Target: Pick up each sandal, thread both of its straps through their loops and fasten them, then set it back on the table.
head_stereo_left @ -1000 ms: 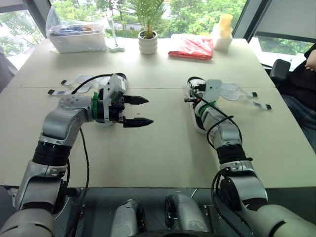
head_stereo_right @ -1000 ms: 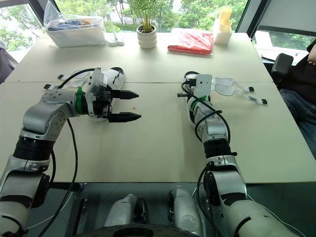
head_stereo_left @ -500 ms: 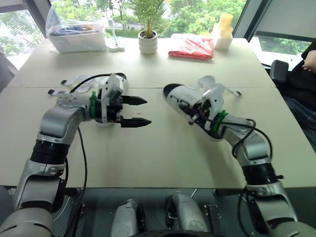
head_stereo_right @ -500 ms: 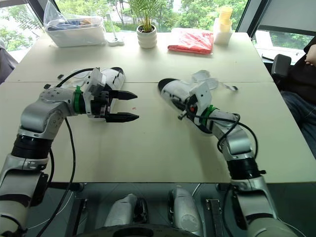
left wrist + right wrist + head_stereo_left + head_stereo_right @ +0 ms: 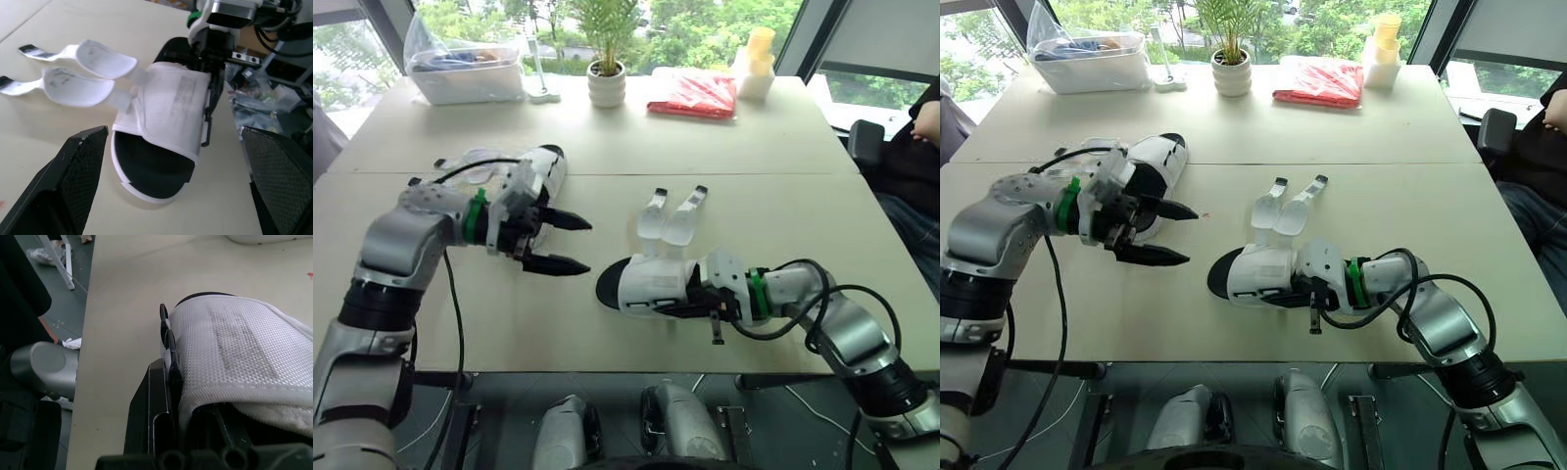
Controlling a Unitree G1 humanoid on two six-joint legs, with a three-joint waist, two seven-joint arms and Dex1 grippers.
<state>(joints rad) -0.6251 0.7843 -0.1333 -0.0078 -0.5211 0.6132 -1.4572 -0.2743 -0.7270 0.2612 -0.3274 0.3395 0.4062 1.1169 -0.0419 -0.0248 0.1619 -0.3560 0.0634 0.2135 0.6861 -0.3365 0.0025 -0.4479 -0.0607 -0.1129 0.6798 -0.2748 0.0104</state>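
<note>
Right claw (image 5: 709, 296) clamps the white sandal (image 5: 651, 284) flat on the tabletop (image 5: 607, 147), loose straps (image 5: 666, 217) splayed outward, evidently steadying it for the open left claw (image 5: 581, 247) nearby to thread.

My left arm (image 5: 406, 240) and right arm (image 5: 837, 328) are rounded silver-grey segments with black collars at the joints. Each wrist wears a bright green band (image 5: 473, 217). Forward of the green band, the left arm carries a white housing (image 5: 511, 204) and the left gripper (image 5: 587, 247), two tapered black fingers (image 5: 83, 166) with cross-hatched faces. Behind the green band, black cables (image 5: 448, 294) loop loosely along both forearms.
</note>
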